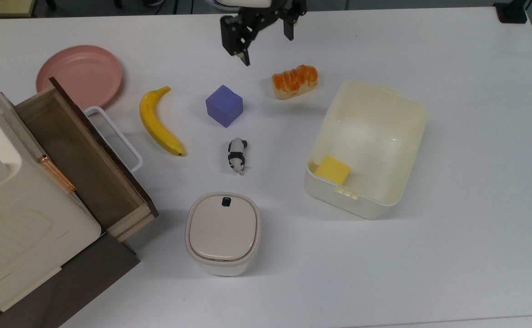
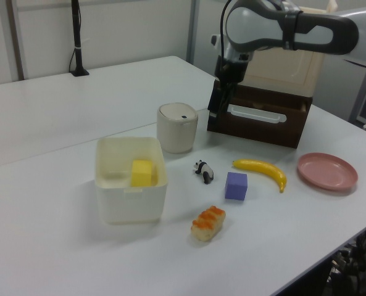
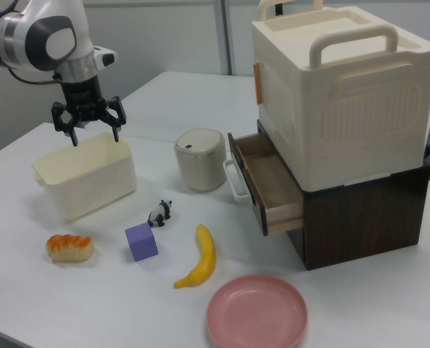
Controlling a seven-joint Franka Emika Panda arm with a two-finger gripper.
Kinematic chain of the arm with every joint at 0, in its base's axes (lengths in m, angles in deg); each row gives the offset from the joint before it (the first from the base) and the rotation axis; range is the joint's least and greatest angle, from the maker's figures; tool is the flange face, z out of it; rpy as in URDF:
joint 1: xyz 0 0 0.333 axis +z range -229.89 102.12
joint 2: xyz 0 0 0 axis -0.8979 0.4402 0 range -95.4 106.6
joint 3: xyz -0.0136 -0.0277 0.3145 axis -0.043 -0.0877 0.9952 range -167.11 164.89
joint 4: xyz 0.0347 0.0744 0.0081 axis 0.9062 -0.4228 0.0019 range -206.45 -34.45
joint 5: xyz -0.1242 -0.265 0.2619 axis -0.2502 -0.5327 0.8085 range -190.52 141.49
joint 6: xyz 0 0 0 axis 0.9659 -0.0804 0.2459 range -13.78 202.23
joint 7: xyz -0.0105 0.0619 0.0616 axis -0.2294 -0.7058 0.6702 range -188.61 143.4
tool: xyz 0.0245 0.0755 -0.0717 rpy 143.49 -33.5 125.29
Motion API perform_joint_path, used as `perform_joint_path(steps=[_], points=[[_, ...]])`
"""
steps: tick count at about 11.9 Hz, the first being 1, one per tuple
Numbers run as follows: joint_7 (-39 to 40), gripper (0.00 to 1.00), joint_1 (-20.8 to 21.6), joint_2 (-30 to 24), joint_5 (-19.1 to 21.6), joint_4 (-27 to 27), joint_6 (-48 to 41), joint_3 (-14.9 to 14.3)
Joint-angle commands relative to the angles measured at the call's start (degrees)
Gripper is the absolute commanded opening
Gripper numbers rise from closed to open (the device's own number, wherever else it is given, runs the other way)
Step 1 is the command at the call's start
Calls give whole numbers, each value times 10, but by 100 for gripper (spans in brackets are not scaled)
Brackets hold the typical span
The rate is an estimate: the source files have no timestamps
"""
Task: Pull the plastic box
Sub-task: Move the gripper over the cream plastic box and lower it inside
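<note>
While the plastic box sits untouched on the surface, the gripper hovers apart, fingers spread, grasping nothing.

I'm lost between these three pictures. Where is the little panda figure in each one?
Top view: the panda figure lies near the middle, below the purple cube.
Left view: the panda figure is right of centre, to the left view's left of the purple cube.
Right view: the panda figure is left of centre, just above the purple cube.
Shared landmark: the purple cube, always next to it.
</note>
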Motion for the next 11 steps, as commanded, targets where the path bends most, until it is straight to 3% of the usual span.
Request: perform_joint_path(steps=[1,4,6,8,11], points=[[83,100,31,39,4,4,80,10],[94,100,73,105,-22,20,140,18],[110,100,78,141,-33,20,170,42],[110,100,85,175,-57,37,196,48],[111,100,85,186,-83,37,213,58]])
